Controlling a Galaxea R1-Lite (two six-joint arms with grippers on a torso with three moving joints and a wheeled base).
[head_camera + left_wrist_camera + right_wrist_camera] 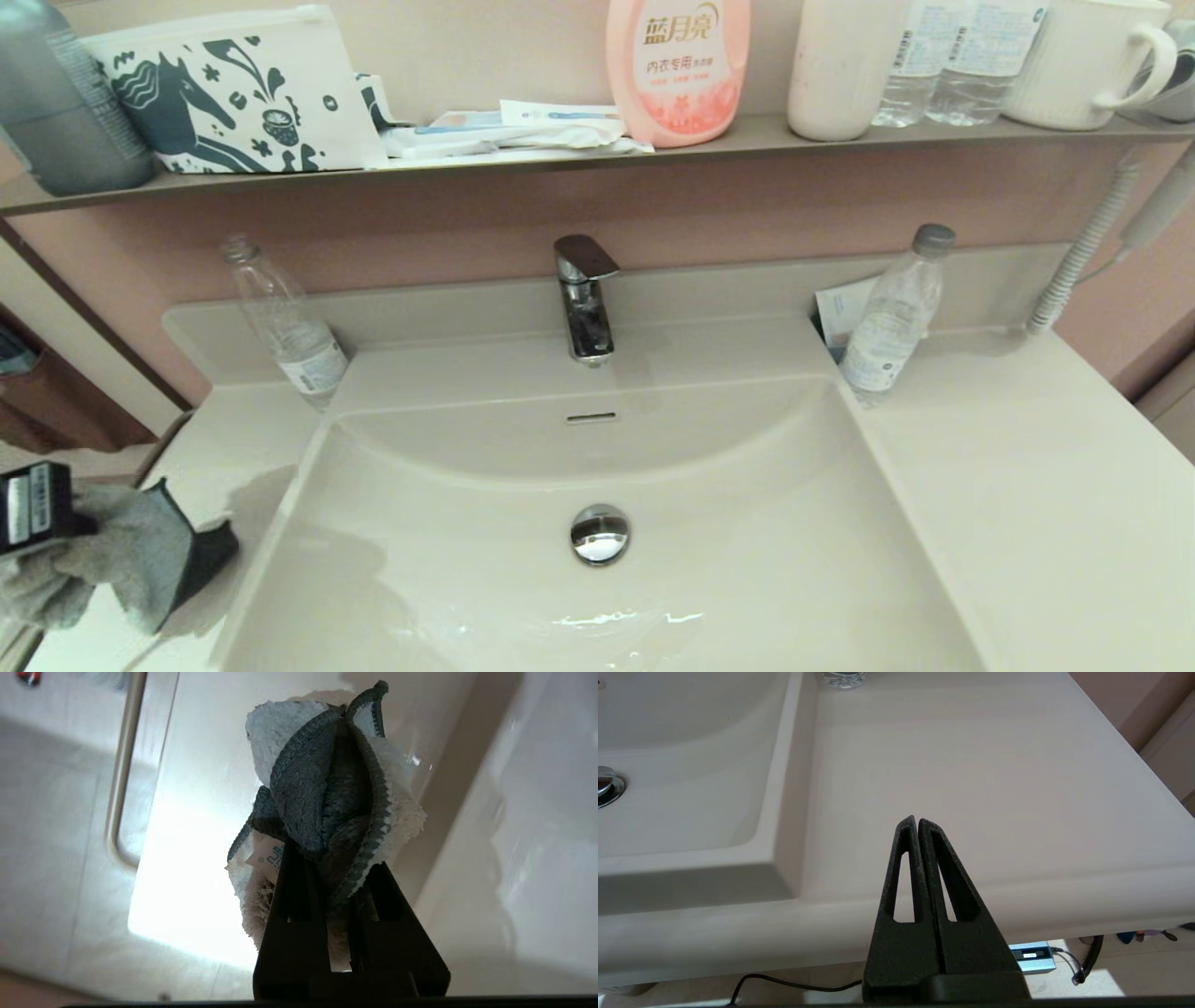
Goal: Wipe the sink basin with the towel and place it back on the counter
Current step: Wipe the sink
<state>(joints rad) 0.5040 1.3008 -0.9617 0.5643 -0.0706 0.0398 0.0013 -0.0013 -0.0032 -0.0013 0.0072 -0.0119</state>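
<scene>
The cream-white sink basin [747,523] fills the middle of the head view, with its chrome drain plug [599,534] and overflow slot [591,417]. The fluffy grey-white and teal towel [131,560] hangs bunched at the far left, above the left part of the counter [215,439] and beside the basin's left rim. My left gripper [334,870] is shut on the towel [327,788], with its folds sticking out past the fingers. My right gripper [917,820] is shut and empty, held low in front of the counter's [994,765] right part; it does not show in the head view.
A chrome faucet [583,294] stands behind the basin. Clear plastic bottles lean at back left [285,327] and back right [892,317]. The grey-brown shelf [560,159] above carries a horse-print pouch [233,93], a pink detergent bottle [679,65] and cups. A coiled hose [1083,252] hangs at right.
</scene>
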